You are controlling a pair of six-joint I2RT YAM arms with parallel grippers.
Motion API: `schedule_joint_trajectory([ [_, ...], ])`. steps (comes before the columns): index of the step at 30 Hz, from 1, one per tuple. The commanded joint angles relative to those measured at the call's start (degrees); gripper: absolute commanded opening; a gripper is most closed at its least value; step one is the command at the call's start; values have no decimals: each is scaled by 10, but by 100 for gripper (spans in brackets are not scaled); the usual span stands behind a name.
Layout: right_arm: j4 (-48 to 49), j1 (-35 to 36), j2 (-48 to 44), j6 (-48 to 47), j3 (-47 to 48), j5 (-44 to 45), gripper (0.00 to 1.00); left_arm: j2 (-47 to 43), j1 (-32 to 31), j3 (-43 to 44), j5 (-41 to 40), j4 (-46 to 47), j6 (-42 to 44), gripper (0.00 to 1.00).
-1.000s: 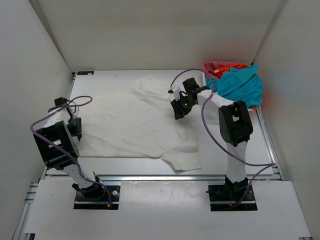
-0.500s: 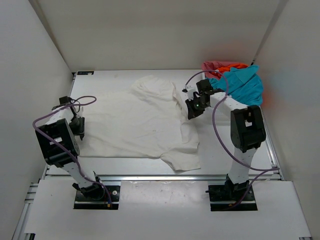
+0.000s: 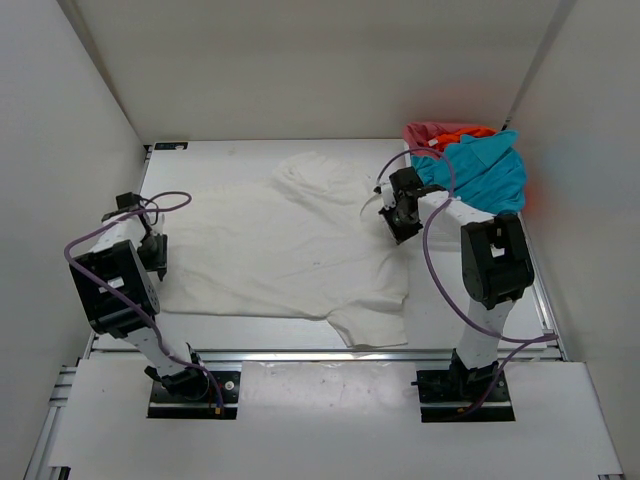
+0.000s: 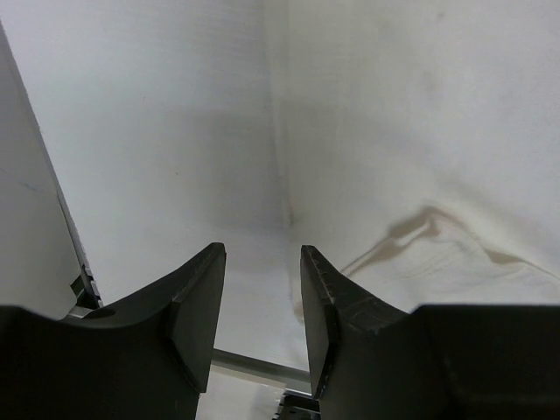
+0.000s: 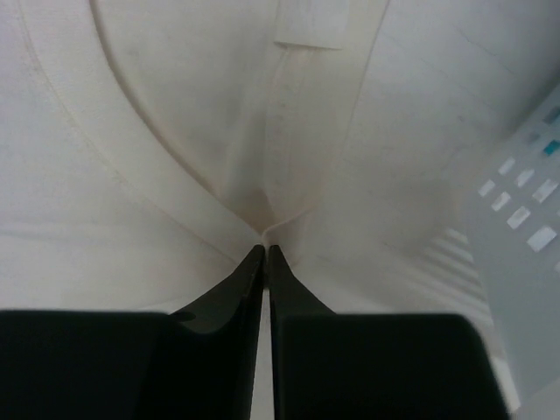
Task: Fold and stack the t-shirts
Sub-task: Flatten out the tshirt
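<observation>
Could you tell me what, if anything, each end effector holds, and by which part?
Right end effector pinches the white cloth t-shirt at its right edge; left end effector holds nothing.

Robot lab: bare white walls (image 3: 300,70), rail-framed table (image 3: 210,165).

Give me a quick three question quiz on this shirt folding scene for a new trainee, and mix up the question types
1. Fill in: the teal shirt lies heaped in the far ____ corner of the table.
2. The right gripper is shut on: A white shirt, B teal shirt, C nothing.
3. True or false: the left gripper grips the white shirt's edge.

Key: 1 right. 2 A. 3 false: it is open and holds nothing.
</observation>
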Motion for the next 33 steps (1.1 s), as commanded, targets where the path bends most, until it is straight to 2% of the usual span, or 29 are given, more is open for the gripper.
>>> schedule_joint_trajectory([
  [1,-52,0,-14,-11,22,22,13,-29,3,4,-8,-1,4,51],
  [4,-95,8,-4,-23,81,-17,31,-24,-11,24,-10,-3,9,51],
  [7,-86,25,-14,-15,108,-20,59,-8,-24,56,-2,-4,5,51],
  [9,-74,41,-27,-11,101,-8,69,3,-32,78,8,-5,-1,50],
  [12,-65,58,-45,-6,95,4,70,24,-53,118,9,1,-13,51],
  [15,-51,63,-62,-7,83,5,67,62,-83,158,-1,20,-29,51],
  [19,-30,51,-81,0,77,-56,56,97,-103,182,-40,82,-66,51],
  [26,-42,40,-94,-11,47,-99,54,163,-116,210,-34,150,-79,51],
  [30,-66,31,-81,-21,70,-102,53,224,-104,250,9,119,-78,51],
  [32,-75,26,-67,-21,88,-98,54,285,-83,309,65,73,-80,49],
  [33,-83,24,-59,-17,103,-94,54,300,-79,345,66,40,-79,48],
])
